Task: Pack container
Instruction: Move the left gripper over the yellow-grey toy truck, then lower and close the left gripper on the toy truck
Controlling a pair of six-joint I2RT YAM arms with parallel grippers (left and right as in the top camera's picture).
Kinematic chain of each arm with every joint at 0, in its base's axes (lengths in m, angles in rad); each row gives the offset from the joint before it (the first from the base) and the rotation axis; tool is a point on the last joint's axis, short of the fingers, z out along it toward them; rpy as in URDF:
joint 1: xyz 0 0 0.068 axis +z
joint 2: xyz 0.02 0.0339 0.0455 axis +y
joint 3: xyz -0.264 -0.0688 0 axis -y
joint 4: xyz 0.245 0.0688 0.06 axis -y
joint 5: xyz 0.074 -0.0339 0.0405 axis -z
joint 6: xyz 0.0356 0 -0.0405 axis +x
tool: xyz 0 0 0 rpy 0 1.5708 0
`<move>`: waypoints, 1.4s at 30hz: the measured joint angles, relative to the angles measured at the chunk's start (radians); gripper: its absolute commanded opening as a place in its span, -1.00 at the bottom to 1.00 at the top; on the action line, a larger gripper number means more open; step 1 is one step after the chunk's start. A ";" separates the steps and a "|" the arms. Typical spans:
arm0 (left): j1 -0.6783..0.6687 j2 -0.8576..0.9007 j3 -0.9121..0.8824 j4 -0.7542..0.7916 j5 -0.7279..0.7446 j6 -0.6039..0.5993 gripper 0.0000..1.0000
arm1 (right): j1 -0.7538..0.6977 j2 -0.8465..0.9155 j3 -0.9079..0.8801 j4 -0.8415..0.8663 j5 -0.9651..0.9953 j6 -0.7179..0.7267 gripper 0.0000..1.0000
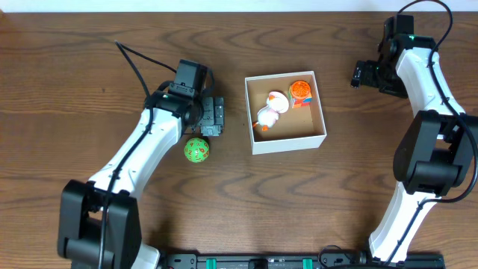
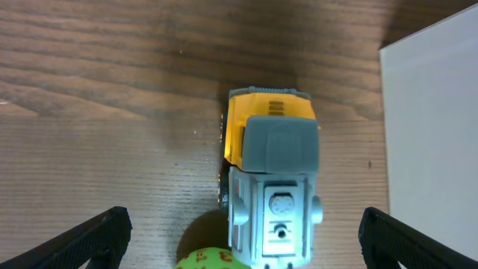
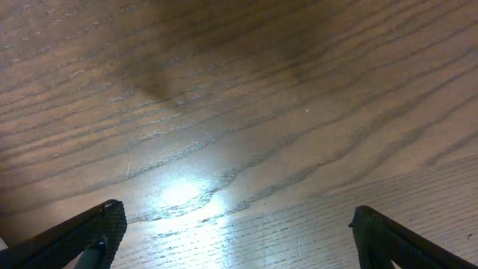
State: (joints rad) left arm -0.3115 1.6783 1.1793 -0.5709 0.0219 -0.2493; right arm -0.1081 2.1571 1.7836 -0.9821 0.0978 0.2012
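Observation:
The container (image 1: 290, 141) is a square white box with a tan inside, at the table's middle; its white wall shows at the right of the left wrist view (image 2: 437, 134). In it lie a white-and-orange duck toy (image 1: 270, 112) and an orange toy (image 1: 300, 91). My left gripper (image 1: 215, 116) is open just left of the box, its fingers (image 2: 243, 246) spread either side of a yellow-and-grey toy truck (image 2: 272, 161) on the table, not touching it. A green ball (image 1: 196, 150) lies beside the truck (image 2: 213, 260). My right gripper (image 1: 361, 75) is open and empty over bare wood (image 3: 239, 239).
The table is dark brown wood. The left arm's cable (image 1: 134, 63) trails across the table at the back left. The right arm reaches from the front right to the back right corner, right of the box.

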 measured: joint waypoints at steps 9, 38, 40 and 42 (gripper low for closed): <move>-0.020 0.081 0.000 0.029 0.000 0.003 0.96 | 0.000 0.000 0.000 0.000 0.000 0.000 0.99; -0.038 0.132 0.000 0.038 -0.003 0.003 0.96 | 0.000 0.000 0.000 0.000 0.000 0.000 0.99; -0.038 0.132 0.000 0.038 -0.003 0.003 0.96 | 0.000 0.000 0.000 0.000 0.000 0.000 0.98; -0.038 0.132 0.000 0.038 -0.003 0.003 0.96 | 0.000 0.000 0.000 0.000 0.000 0.000 0.98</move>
State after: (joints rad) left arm -0.3496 1.8103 1.1793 -0.5331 0.0189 -0.2466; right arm -0.1081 2.1567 1.7836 -0.9821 0.0975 0.2012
